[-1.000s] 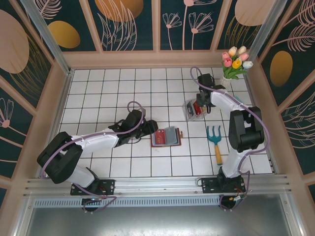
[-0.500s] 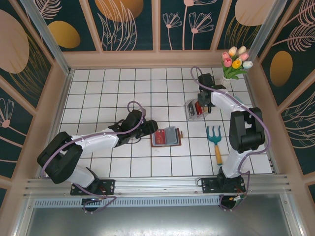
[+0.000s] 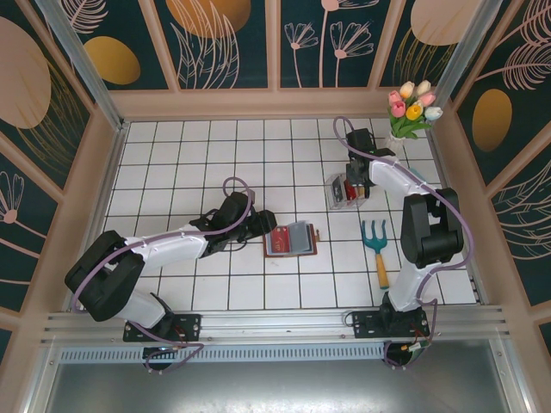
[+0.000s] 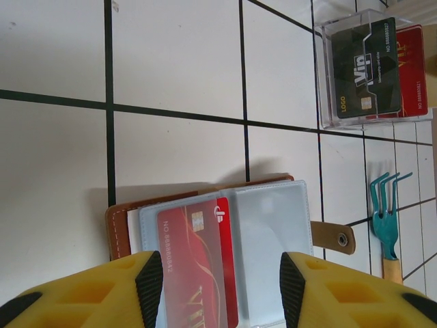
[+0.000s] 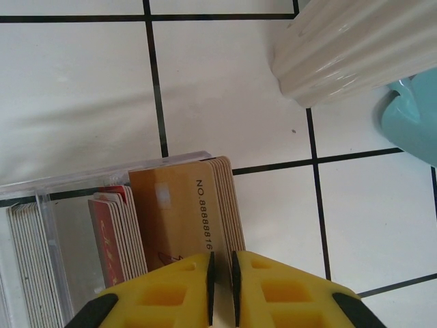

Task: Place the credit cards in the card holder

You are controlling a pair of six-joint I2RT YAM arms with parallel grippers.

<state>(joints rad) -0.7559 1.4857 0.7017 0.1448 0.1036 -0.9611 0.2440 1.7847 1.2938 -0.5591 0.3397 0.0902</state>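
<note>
1. Glossy white tiled bench [image 3: 172, 155] with dark grout lines.
2. The right end effector [image 5: 222, 273] has its yellow fingers nearly together at a tan card [image 5: 174, 219]; I cannot tell whether it pinches the card.
3. Thin credit cards [image 5: 116, 232] stand stacked in a clear plastic tray [image 5: 48, 195].
4. The left end effector [image 4: 220, 280] is spread apart over the open brown card holder [image 4: 119, 222]. A red card [image 4: 194, 266] sits in its sleeve, the near edge cut off.

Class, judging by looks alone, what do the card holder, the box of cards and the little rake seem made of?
Card holder: brown stitched cover, probably leather or imitation; glossy clear plastic sleeves. Box: clear hard plastic, since the cards show through its walls. Rake: teal painted head, likely metal; pale handle looks wooden.
</note>
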